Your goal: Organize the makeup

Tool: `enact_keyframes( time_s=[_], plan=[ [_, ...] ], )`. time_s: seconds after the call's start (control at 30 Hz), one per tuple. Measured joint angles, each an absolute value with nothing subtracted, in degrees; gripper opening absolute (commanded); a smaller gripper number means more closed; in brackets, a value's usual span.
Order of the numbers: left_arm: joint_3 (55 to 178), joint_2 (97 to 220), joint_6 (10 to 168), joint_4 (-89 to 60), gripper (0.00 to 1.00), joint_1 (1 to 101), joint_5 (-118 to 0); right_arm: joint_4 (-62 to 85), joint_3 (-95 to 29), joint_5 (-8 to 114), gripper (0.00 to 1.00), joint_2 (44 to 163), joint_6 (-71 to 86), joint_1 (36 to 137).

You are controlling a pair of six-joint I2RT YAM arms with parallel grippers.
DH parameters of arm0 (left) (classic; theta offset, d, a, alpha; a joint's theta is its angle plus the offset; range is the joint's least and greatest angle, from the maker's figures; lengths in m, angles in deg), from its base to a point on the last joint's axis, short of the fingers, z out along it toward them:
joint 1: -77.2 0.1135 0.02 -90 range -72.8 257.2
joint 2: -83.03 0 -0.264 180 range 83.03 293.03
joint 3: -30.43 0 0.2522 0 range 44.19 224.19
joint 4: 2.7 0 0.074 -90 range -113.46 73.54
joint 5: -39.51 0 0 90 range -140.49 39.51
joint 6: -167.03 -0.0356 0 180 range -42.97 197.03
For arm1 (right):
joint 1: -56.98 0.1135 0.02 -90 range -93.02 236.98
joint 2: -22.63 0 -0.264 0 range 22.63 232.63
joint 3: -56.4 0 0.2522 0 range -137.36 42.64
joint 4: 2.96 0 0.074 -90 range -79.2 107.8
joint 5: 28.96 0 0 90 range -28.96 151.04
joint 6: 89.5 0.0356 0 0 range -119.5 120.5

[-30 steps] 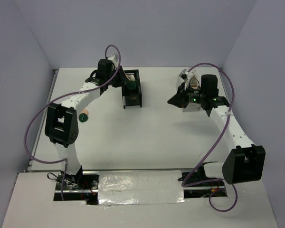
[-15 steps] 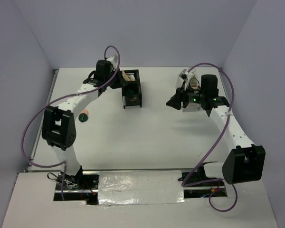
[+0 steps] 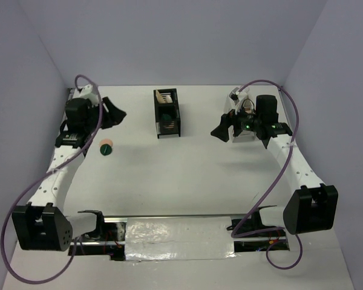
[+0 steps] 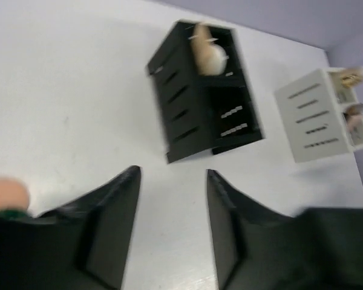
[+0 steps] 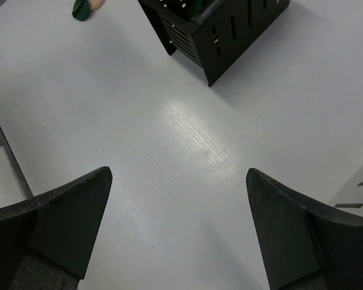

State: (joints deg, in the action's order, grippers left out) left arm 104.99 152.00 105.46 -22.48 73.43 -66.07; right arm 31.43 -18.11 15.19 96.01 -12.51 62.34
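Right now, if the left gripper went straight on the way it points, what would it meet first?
Probably the black slotted organizer, ahead of the left gripper; only table surface lies between, though depth is unclear.

A black slotted organizer box (image 4: 181, 115) stands on a white table (image 3: 169, 175), straight ahead of the left gripper (image 3: 111, 115) and well apart from it. A white slotted organizer box (image 4: 311, 124) sits beyond, just beside the right gripper (image 3: 221, 132). Crinkled silver tape (image 3: 175, 232) lines the table's near edge.
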Motion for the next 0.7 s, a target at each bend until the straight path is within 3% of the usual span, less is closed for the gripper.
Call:
enact_keyframes(
  time_s=[0.1, 0.17, 0.27, 0.4, 0.7],
  plan=[
    [98.8, 149.9, 105.3, -24.7, 0.74, 81.1, -67.8, 31.4, -18.1, 16.8, 1.00, 96.0, -12.6, 62.3],
    [95.8, 149.3, 105.4, -26.4, 0.96, 85.8, -69.6, 31.4, -18.1, 17.1, 1.00, 96.0, -12.6, 62.3],
    [93.1, 148.9, 105.4, -29.0, 0.97, 91.7, -71.5, 31.5, -18.3, 17.1, 0.99, 96.1, -12.6, 62.3],
    [92.6, 149.2, 104.7, -32.8, 0.92, 95.6, -69.7, 31.5, -18.5, 17.1, 0.98, 96.1, -12.6, 62.3],
    [92.9, 159.3, 102.4, -36.7, 0.64, 95.8, -61.0, 31.5, -18.5, 16.6, 0.98, 96.5, -12.3, 62.3]
  ],
)
